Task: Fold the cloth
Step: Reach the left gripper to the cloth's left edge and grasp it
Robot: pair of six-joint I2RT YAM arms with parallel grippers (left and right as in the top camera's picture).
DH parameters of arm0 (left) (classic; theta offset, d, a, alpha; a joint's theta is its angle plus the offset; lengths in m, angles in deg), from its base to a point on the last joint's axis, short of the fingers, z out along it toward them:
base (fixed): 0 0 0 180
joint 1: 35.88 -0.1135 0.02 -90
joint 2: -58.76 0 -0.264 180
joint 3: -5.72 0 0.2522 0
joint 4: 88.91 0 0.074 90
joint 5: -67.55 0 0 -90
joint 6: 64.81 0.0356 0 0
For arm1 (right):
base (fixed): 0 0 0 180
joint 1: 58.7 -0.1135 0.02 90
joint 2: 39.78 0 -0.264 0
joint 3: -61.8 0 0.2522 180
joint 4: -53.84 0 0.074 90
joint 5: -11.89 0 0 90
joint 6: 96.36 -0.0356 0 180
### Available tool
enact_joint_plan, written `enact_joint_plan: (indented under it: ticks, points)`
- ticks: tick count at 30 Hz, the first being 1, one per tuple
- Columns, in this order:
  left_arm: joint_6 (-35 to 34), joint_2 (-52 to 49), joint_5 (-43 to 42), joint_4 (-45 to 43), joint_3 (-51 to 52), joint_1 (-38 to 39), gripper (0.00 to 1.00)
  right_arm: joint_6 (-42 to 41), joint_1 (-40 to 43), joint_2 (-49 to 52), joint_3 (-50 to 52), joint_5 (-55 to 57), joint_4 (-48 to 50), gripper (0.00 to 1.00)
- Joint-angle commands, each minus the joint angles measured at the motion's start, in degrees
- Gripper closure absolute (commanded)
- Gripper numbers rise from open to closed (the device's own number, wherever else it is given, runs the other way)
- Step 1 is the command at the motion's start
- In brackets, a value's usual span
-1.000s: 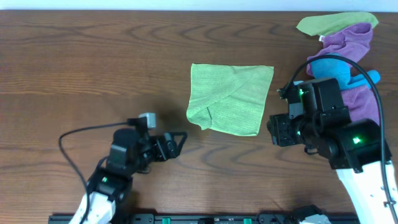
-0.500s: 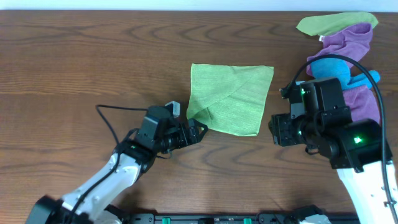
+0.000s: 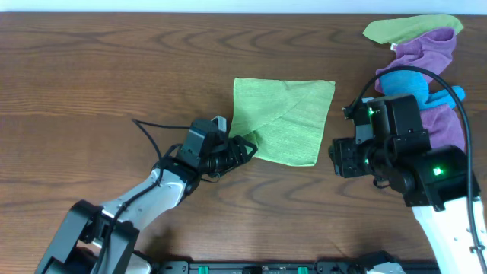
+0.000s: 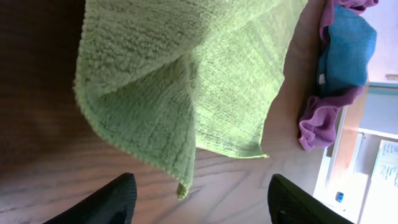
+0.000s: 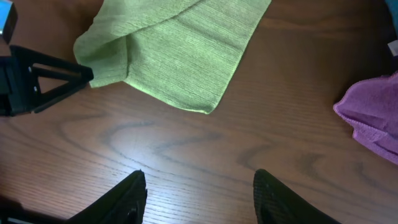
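We see the square green fuzzy cloth lying flat in the middle of the brown wooden table. Its near left corner is flopped over on itself. Our left gripper sits low, right at that corner. Its fingers are spread wide with the corner between them, and they pinch nothing. Our right gripper hangs over bare wood near the cloth's right edge. It is spread wide too and holds nothing. A heap of purple, blue and green cloths lies at the far right.
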Motion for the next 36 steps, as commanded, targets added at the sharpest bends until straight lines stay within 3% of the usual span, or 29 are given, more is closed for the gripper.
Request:
enact_joint_plan:
  ticks: [1,11,16,25,32,36]
  points:
    - [-0.7,-1.3,-0.8,0.0,-1.7,0.2,0.36,-1.0,0.4,0.1,-0.9,0.2,0.2,0.45]
    - [-4.1,-3.0,-0.8,-1.3,-1.8,1.4,0.44,-1.0,0.4,0.2,-0.9,0.2,1.8,0.45]
    - [-4.1,-3.0,-0.1,-1.3,-1.8,1.4,0.66,-1.0,0.4,0.4,-0.9,0.2,1.8,0.46]
    - [-3.5,-3.0,1.2,-0.7,-1.8,1.3,0.91,-1.0,0.4,0.5,-0.9,1.7,1.7,0.46]
    - [-1.8,-3.0,1.3,1.7,-1.8,1.3,0.94,-1.0,0.4,0.5,-0.9,3.0,1.7,0.47]
    - [1.3,-3.0,1.3,8.1,-1.8,1.2,0.94,-1.0,0.4,0.5,-0.9,3.0,1.7,0.46]
